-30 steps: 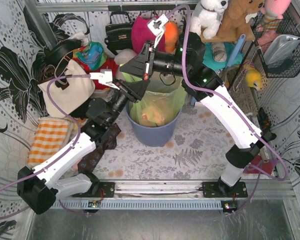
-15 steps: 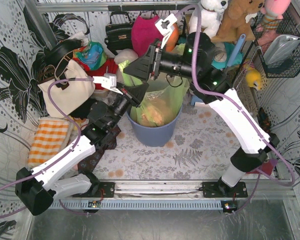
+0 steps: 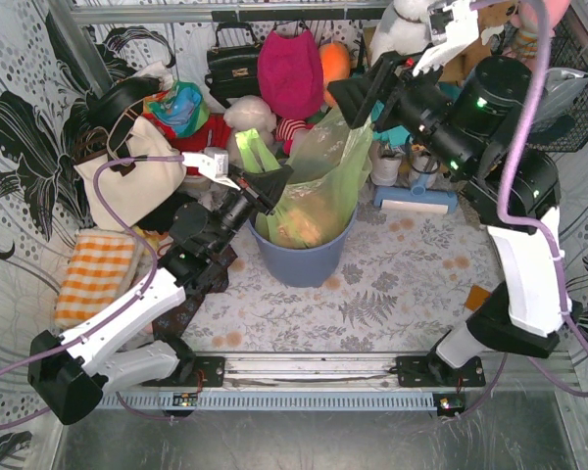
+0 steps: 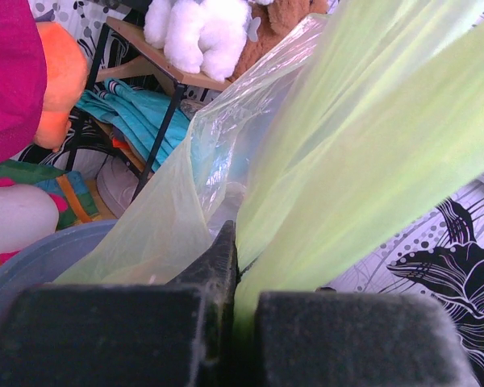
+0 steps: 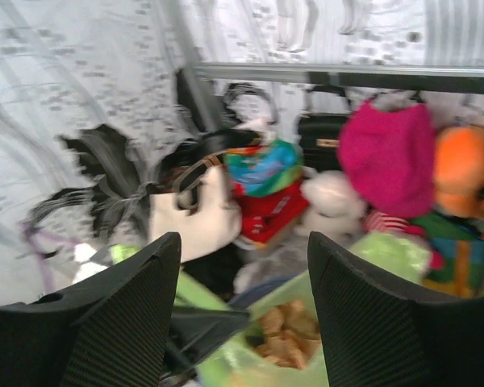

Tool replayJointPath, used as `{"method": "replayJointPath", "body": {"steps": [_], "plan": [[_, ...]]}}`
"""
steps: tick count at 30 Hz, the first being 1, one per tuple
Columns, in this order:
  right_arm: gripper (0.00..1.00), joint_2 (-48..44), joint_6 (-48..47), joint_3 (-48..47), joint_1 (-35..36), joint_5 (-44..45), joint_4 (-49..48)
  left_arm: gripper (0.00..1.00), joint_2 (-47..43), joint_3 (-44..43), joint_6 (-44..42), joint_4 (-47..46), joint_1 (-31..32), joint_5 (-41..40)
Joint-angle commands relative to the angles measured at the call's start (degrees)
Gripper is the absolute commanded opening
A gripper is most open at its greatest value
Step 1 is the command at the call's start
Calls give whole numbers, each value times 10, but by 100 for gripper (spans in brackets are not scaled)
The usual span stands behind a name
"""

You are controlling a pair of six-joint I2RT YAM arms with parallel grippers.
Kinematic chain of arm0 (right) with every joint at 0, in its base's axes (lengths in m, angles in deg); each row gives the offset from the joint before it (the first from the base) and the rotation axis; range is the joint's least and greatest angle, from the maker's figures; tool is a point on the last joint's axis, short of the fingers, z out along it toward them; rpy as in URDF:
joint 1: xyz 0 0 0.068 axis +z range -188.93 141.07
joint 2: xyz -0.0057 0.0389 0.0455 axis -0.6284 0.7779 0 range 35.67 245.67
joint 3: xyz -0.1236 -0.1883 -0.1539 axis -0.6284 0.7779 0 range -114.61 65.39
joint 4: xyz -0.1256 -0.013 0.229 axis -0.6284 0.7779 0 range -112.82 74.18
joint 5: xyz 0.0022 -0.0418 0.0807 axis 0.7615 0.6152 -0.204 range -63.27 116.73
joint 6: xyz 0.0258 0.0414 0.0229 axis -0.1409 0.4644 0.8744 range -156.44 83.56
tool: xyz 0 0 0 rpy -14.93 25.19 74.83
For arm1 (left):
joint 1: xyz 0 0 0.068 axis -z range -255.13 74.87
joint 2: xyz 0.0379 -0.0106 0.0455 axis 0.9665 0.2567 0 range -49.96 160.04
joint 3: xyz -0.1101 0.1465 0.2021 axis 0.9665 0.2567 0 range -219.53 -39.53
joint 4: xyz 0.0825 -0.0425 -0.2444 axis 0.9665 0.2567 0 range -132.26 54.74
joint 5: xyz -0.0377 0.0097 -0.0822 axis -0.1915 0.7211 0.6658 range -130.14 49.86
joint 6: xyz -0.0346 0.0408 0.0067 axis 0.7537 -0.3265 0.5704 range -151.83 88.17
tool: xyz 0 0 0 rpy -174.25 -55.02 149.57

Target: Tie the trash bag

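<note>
At the left edge of the overhead view, an orange checked cloth [image 3: 96, 274] lies below a cream tote bag [image 3: 127, 181]. The left arm reaches from the lower left toward the middle of the frame. There the left gripper [image 3: 274, 182] sits just left of and above the rim of the blue-grey bin [image 3: 304, 262]. Its claw is pressed together on a strip of the trash bag [image 3: 325, 166], and the left wrist view shows the light-green film nipped tight between the two black pads [image 4: 339, 339]. The bag stands in the bin at the centre of the frame. Its loose top rises above the rim toward the upper right, and crumpled pinkish-brown paper [image 3: 299, 227] shows through low down. A magenta fabric item [image 3: 292, 70] hangs behind it at top centre. In the upper right, the right gripper [image 3: 361, 90] hangs just above and right of the bag's top. Its claw is spread wide, and in the blurred right wrist view nothing seems to lie between the fingers.
</note>
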Motion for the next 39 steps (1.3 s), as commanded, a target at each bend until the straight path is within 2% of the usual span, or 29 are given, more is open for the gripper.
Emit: {"method": "replayJointPath", "body": {"steps": [1, 3, 6, 9, 14, 16, 23, 25, 29, 33, 39], "plan": [[64, 66, -40, -62, -38, 117, 134, 3, -15, 1, -12, -32, 2, 7], [64, 70, -21, -67, -90, 66, 155, 3, -15, 0, -12, -31, 2, 8], [64, 67, -10, -17, -135, 6, 139, 3, -16, -1, -11, -30, 2, 8], [61, 56, -3, 17, -145, -40, 111, 3, -14, -2, -9, -30, 2, 7], [48, 66, 3, 14, -145, -63, 106, 3, -10, -3, -6, -34, 2, 8], [41, 63, 5, 16, -145, -73, 100, 3, -10, -4, -7, -32, 2, 6], [6, 39, 5, 20, -144, -93, 81, 1, -14, -24, -24, -10, 2, -19], [0, 25, 5, 30, -145, -104, 63, 0, -14, -37, -38, 1, 2, -36], [0, 7, 6, 11, -144, -140, 34, 0, 1, -102, -76, 46, 1, -77], [0, -20, 19, 23, -144, -206, -18, 0, 21, -153, -93, 72, -13, -83], [0, -88, 52, 143, -144, -262, -113, 0, 32, -175, -49, 103, -47, -44]]}}
